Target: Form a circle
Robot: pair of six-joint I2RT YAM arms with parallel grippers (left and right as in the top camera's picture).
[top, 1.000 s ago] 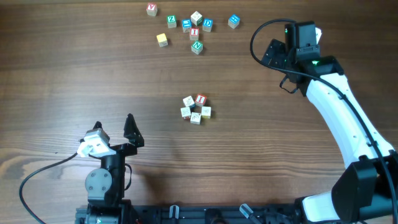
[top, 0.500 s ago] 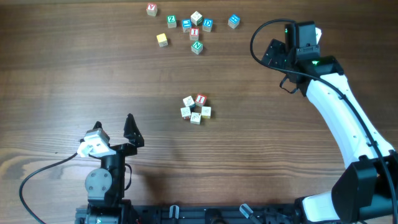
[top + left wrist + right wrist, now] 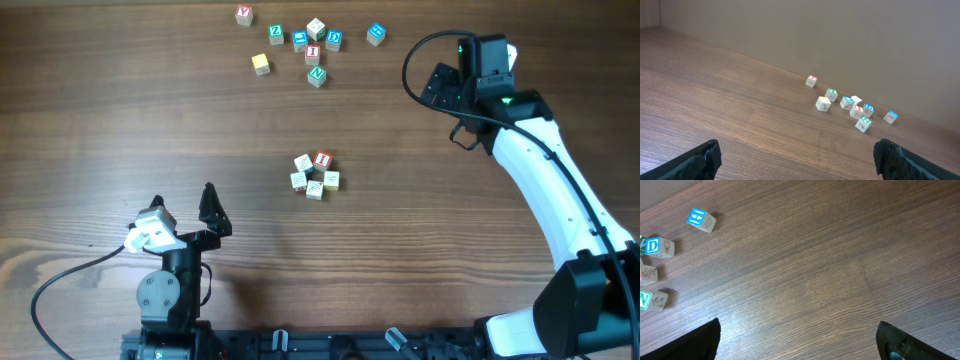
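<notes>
The circle (image 3: 315, 175) is a tight little ring of cream-faced letter cubes in the middle of the table, seen only from overhead. Its red-faced cube (image 3: 322, 159) with a white "I" sits at the ring's far right. My left gripper (image 3: 183, 212) is at the near left, well away from the ring, open and empty; its dark fingertips (image 3: 705, 160) frame bare wood. My right gripper (image 3: 445, 100) hovers at the far right, also open and empty, with its fingertips (image 3: 900, 342) wide apart over bare table.
A loose scatter of letter cubes (image 3: 313, 45) lies along the far edge, with a plain cream cube (image 3: 261, 64) at its left and a blue one (image 3: 376, 34) at its right. The left wrist view shows this scatter (image 3: 850, 105). A blue cube (image 3: 701, 220) and the "D" cube (image 3: 659, 246) show at the right wrist view's left edge.
</notes>
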